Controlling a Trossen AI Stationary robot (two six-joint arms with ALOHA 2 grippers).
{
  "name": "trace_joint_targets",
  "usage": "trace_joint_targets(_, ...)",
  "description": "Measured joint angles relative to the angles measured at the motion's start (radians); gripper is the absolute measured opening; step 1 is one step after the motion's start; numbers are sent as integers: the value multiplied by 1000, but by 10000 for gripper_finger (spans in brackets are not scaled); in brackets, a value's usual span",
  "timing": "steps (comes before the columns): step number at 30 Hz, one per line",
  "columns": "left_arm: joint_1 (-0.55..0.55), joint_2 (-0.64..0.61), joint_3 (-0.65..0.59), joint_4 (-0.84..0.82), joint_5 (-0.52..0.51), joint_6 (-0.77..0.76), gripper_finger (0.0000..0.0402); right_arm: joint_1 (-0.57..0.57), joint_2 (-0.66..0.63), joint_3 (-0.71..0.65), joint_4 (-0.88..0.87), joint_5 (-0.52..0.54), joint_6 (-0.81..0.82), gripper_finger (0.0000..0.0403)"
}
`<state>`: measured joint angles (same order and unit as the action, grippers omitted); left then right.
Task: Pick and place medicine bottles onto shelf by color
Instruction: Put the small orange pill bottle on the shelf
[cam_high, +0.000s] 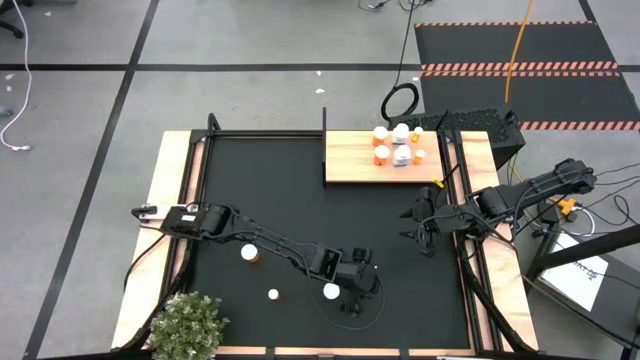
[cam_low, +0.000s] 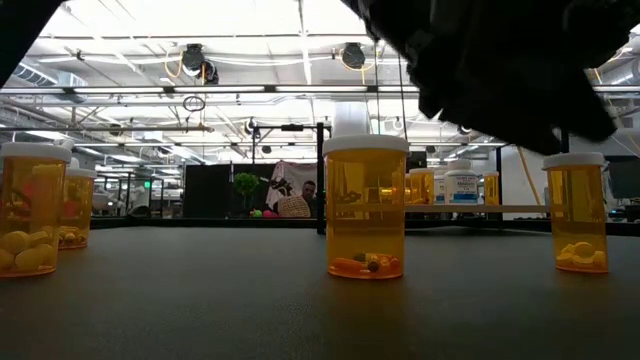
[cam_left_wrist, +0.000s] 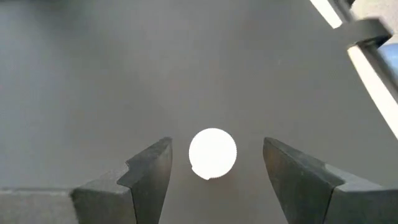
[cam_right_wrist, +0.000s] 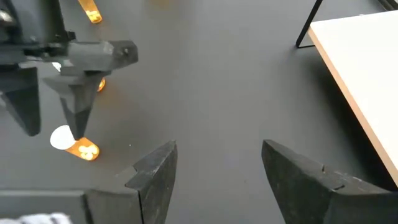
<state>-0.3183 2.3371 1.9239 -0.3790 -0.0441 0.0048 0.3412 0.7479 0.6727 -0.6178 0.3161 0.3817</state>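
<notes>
My left gripper (cam_high: 338, 284) is open and points down over an orange bottle with a white cap (cam_high: 331, 291) standing upright on the black mat (cam_high: 290, 190). In the left wrist view the cap (cam_left_wrist: 212, 152) shows between the two fingers, which stand on either side without touching it. Three more bottles (cam_high: 249, 253) (cam_high: 272, 294) stand on the mat to the left. The light-wood shelf (cam_high: 350, 165) at the far right carries several bottles (cam_high: 381, 155). My right gripper (cam_high: 425, 228) is open and empty over the mat's right part, near the shelf.
A small green plant (cam_high: 188, 325) stands at the near left corner. A black upright post (cam_high: 324, 130) stands at the shelf's left end. In the low view, orange bottles (cam_low: 365, 205) (cam_low: 25, 205) (cam_low: 575, 212) stand on the mat, with the room behind.
</notes>
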Motion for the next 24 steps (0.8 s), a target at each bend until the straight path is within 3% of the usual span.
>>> trace_joint_targets(19, 3, 34, -10, 56, -1, 29, 250, 0, 0, 0, 0, 0, -4, 231)
trace_joint_targets(24, 3, 34, -10, 55, 0, 43, 222, 0, 0, 0, 0, 0, -4, 231)
